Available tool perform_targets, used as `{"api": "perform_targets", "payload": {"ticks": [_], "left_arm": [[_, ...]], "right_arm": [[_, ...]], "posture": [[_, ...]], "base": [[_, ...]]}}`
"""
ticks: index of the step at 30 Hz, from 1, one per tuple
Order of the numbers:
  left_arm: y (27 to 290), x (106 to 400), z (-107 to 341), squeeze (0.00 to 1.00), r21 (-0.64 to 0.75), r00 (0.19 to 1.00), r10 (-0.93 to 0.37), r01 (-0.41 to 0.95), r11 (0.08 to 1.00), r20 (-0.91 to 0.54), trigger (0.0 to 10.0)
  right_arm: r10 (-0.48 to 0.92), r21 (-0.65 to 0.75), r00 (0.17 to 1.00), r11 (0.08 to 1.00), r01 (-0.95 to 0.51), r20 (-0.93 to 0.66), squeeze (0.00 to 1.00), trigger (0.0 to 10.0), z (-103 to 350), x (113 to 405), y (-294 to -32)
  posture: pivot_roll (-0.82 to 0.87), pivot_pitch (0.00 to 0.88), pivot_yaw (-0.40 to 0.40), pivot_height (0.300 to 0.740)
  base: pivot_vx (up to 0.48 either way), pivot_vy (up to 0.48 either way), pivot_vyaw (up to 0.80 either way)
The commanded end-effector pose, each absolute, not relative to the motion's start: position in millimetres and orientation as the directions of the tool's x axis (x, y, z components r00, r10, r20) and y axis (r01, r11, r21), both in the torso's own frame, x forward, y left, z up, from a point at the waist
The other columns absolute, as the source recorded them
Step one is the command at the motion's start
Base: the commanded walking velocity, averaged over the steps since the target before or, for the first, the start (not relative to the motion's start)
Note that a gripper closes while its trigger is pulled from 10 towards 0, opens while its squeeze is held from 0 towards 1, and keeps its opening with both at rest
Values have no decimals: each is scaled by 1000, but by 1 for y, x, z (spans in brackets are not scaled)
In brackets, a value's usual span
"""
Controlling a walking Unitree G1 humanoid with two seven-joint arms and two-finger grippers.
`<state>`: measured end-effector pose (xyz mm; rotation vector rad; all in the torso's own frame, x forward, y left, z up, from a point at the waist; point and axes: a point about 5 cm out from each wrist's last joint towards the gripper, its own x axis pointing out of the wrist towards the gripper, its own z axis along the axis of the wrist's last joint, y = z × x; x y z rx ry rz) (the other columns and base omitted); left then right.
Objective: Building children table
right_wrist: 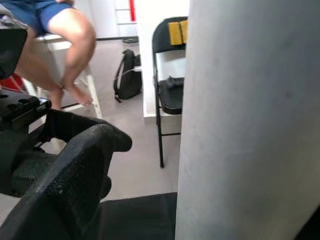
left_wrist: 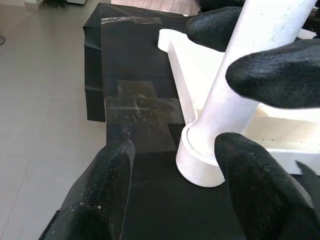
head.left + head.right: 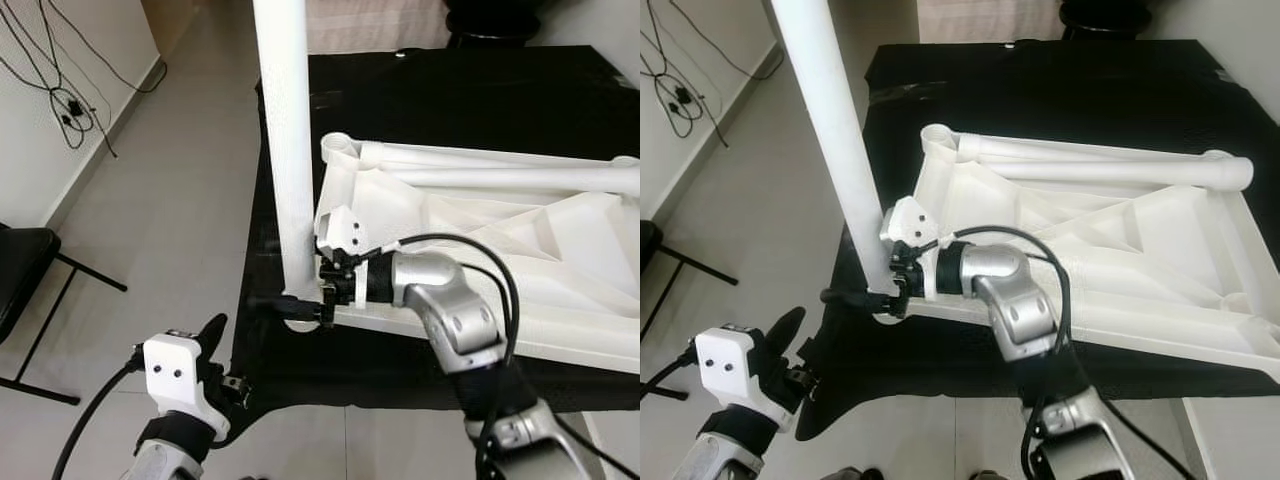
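The white children's table (image 3: 480,230) lies upside down on a black cloth (image 3: 450,90). A white table leg (image 3: 285,120) stands upright in the round socket (image 2: 197,165) at the table's near left corner. My right gripper (image 3: 288,302) is open around the leg just above the socket, with its fingers (image 2: 280,70) on either side of the tube. My left gripper (image 3: 225,360) is lower and nearer, off the cloth's front left edge. It is open and points at the leg's base, its fingers (image 2: 100,190) apart from the socket.
More white legs (image 3: 500,165) lie along the table's far side. A black folding chair (image 3: 25,270) and wall cables (image 3: 60,100) are on the left. In the right wrist view a person (image 1: 75,45) sits beyond, near another chair (image 1: 167,85) and a backpack (image 1: 127,75).
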<state>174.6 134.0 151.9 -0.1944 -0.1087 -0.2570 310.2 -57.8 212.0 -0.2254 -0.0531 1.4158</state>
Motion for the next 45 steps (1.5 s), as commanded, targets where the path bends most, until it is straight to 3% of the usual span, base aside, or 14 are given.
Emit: {"api": "perform_targets", "payload": {"ticks": [1, 14, 15, 17, 18, 19, 20, 22, 37, 38, 39, 40, 43, 45], "left_arm": [[134, 172, 152, 0, -178, 964, -233, 253, 951, 130, 10000], [134, 172, 152, 0, -178, 964, -232, 253, 951, 129, 10000], [135, 172, 152, 0, -178, 964, -233, 254, 951, 129, 10000], [135, 172, 152, 0, -178, 964, -233, 254, 951, 129, 10000], [135, 172, 152, 0, -178, 964, -234, 254, 951, 128, 10000], [136, 172, 152, 0, -177, 964, -233, 253, 951, 128, 10000], [136, 172, 152, 0, -177, 964, -233, 253, 951, 128, 10000], [137, 173, 152, 0, -174, 964, -233, 253, 952, 129, 10000], [138, 177, 151, 0, -167, 964, -230, 250, 954, 130, 10000], [139, 177, 151, 0, -167, 965, -229, 249, 954, 131, 10000], [138, 177, 151, 0, -167, 965, -228, 248, 954, 132, 10000], [138, 177, 151, 0, -168, 965, -228, 248, 954, 132, 10000], [138, 177, 151, 0, -170, 964, -228, 249, 953, 133, 10000], [137, 178, 151, 0, -172, 964, -230, 251, 953, 134, 10000]], "right_arm": [[987, -187, 127, 107, -977, -97, 0, 0, 214, 316, -51], [983, -135, 146, 130, -982, -113, 0, 0, 204, 316, -52], [944, -128, 294, 277, -952, -148, 0, 0, 195, 317, -49], [944, -128, 294, 277, -952, -148, 0, 0, 195, 317, -49], [894, -155, 420, 398, -904, -155, 0, 0, 191, 320, -47], [768, -180, 625, 601, -779, -142, 0, 0, 183, 315, -47], [768, -180, 625, 601, -779, -142, 0, 0, 183, 315, -47], [546, -168, 832, 814, -555, -103, 0, 0, 178, 298, -48], [591, -131, 806, 796, -591, -43, 0, 0, 196, 305, -23], [620, -120, 783, 775, -620, -42, 0, 10000, 198, 302, -18], [661, -98, 750, 744, -661, -34, 0, 10000, 200, 299, -14], [714, -79, 700, 697, -712, -18, 1000, 10000, 204, 297, -11], [748, -67, 664, 662, -746, -4, 1000, 10000, 209, 297, -12], [833, -60, 553, 553, -831, 23, 1000, 10000, 217, 296, -16]], "posture": [[117, 179, 4, 740], [87, 188, 1, 740], [86, 187, 0, 740], [86, 187, 0, 740], [84, 189, 0, 740], [79, 191, 3, 740], [79, 191, 3, 740], [72, 192, 13, 740], [95, 169, 16, 740], [95, 169, 16, 740], [92, 164, 13, 740], [90, 164, 12, 740], [89, 163, 11, 740], [86, 161, 9, 740]], "base": [[0, 0, 0], [0, 0, 0], [0, 0, 0], [0, 0, 0], [0, 0, 0], [0, 0, 0], [0, 0, 0], [0, 0, 0], [0, 0, 0], [0, 0, 0], [0, 0, 0], [0, 0, 0], [0, 0, 0], [0, 0, 0]]}}
